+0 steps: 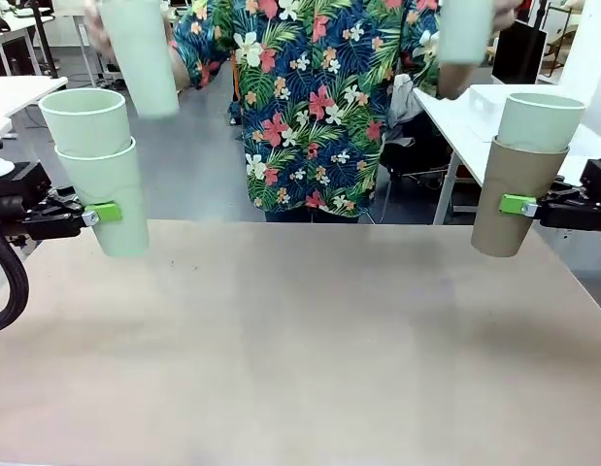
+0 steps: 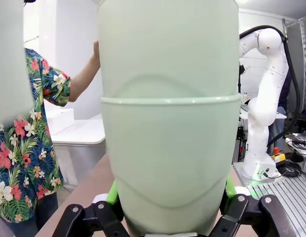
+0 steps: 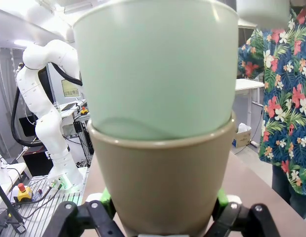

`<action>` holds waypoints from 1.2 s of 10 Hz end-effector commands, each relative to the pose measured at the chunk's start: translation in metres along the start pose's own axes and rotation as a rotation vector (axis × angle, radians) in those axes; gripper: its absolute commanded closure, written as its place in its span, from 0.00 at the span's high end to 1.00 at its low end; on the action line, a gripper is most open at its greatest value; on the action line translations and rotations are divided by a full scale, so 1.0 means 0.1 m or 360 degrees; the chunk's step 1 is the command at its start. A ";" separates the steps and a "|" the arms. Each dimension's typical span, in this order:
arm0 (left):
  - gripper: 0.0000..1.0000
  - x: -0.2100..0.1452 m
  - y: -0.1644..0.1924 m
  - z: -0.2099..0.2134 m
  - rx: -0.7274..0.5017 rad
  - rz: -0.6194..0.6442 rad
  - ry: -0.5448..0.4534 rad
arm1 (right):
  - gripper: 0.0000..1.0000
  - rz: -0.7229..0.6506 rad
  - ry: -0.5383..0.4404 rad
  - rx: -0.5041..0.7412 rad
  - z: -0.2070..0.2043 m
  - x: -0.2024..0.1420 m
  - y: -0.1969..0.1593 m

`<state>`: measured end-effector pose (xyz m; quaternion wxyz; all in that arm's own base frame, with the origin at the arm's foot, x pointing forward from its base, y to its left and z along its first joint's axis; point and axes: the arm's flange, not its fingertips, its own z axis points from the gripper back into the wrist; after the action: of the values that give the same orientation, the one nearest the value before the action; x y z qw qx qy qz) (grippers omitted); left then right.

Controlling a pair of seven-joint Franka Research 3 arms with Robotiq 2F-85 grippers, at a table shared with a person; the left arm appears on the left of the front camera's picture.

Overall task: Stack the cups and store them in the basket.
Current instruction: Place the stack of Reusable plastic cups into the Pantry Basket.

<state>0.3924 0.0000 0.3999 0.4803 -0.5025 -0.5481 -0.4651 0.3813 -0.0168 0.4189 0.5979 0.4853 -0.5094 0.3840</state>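
Note:
My left gripper [image 1: 96,214] is shut on a mint green cup [image 1: 111,199] held above the table's left edge, with a second mint cup [image 1: 84,118] nested in it. Up close, this stack [image 2: 170,148] sits between the green pads [image 2: 112,193]. My right gripper [image 1: 521,205] is shut on a tan-brown cup [image 1: 514,194] with a mint cup [image 1: 540,120] nested inside; the pair [image 3: 160,173] fills the right wrist view. The person holds one more mint cup [image 1: 145,53] in one hand and another [image 1: 467,29] in the other, both raised above my stacks. The basket is out of view.
The brown tabletop [image 1: 300,340] lies bare between the arms. The person in a flowered shirt [image 1: 315,97] stands at the far edge. White tables [image 1: 465,116] stand behind on both sides.

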 end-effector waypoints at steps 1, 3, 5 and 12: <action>0.86 0.03 -0.01 -0.01 0.0002 -0.0016 -0.0004 | 0.86 0.0008 0.0005 0.0000 0.00 0.02 0.01; 0.86 0.03 -0.01 -0.01 0.0002 -0.0016 -0.0004 | 0.86 0.0008 0.0005 0.0000 0.00 0.02 0.01; 0.86 0.03 -0.01 -0.01 0.0002 -0.0016 -0.0004 | 0.86 0.0008 0.0005 0.0000 0.00 0.02 0.01; 0.86 0.03 -0.01 -0.01 0.0002 -0.0016 -0.0004 | 0.86 0.0008 0.0005 0.0000 0.00 0.02 0.01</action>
<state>0.3924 0.0000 0.3999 0.4804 -0.5025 -0.5481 -0.4651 0.3813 -0.0168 0.4189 0.5980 0.4853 -0.5094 0.3840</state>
